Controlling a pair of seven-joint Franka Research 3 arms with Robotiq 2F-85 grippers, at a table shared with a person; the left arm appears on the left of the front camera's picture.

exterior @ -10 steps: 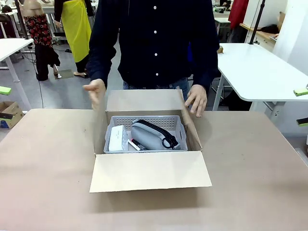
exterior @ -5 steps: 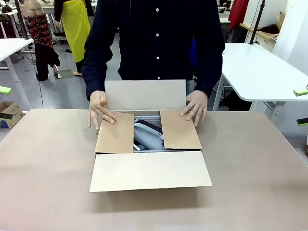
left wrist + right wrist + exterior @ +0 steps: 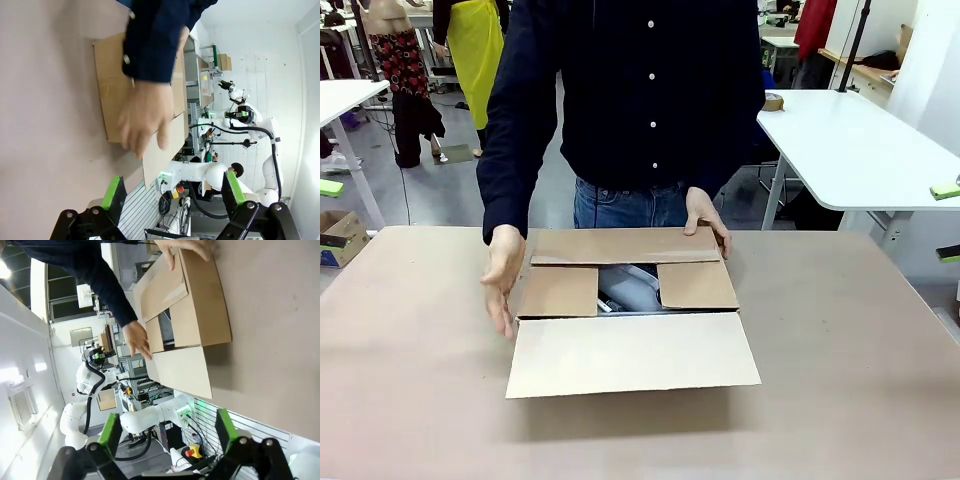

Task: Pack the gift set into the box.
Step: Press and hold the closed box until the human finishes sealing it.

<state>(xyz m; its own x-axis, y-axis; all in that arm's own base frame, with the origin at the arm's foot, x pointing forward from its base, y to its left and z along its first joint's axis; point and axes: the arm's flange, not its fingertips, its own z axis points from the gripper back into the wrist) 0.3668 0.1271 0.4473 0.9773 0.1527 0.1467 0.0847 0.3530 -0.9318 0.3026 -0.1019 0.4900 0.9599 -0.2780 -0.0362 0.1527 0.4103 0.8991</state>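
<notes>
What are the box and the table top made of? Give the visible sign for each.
Box: looks like brown cardboard, matte and unprinted. Its flaps lie flat and stiff and bend at straight creases.
Table: a dull beige-brown, even surface with no shine. It could be laminate or a paper cover; the look leaves that open.

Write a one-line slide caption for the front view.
A person's hand holds the far flap of the cardboard box down over its side flaps; near flap lies open.
</notes>
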